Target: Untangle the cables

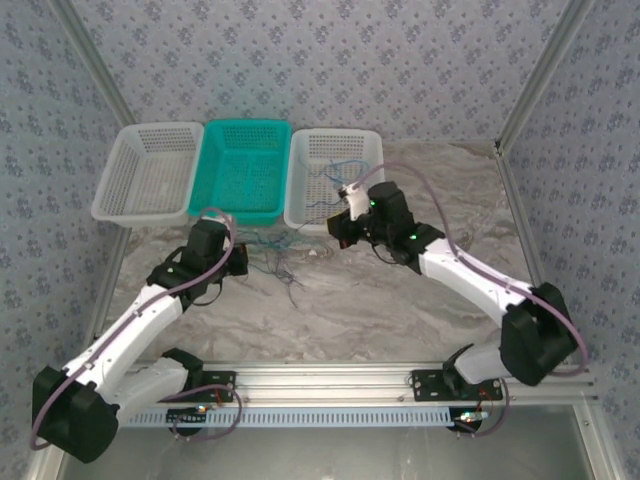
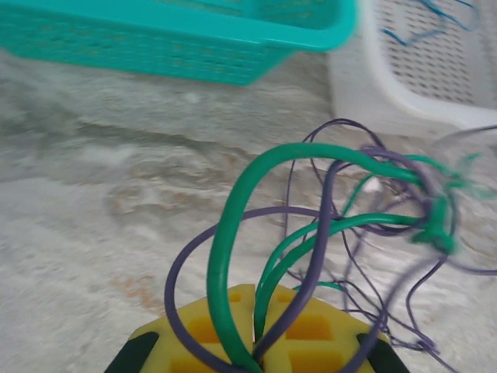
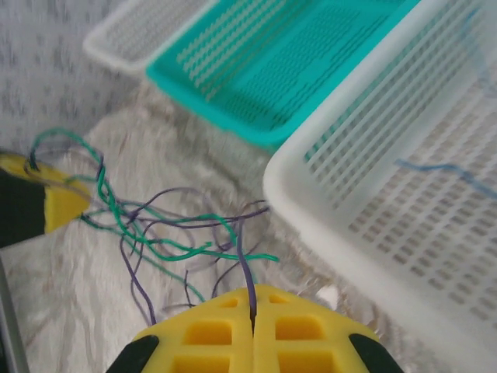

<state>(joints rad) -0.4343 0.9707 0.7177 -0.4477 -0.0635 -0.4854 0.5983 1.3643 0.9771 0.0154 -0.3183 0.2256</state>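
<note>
Three baskets stand in a row along the far side of my marbled grey worktop (image 1: 400, 310). A white slotted plastic basket (image 1: 110, 190) is on the left, a teal slotted plastic basket (image 1: 240, 214) in the middle, and a second white slotted plastic basket (image 1: 296, 180) on the right, all close side by side. A thin blue wire (image 3: 443, 167) lies inside the right one.

Before the middle and right baskets, on the worktop, lies the tangle of thin green and purple cables (image 1: 285, 265), between my two pincers. My left pincer (image 2: 256, 350) sits at the tangle's left, before the middle basket, with several strands clamped between its fingers. My right pincer (image 3: 253, 322) sits at the tangle's right, at the right basket's near edge, with one strand nipped in it.
</note>
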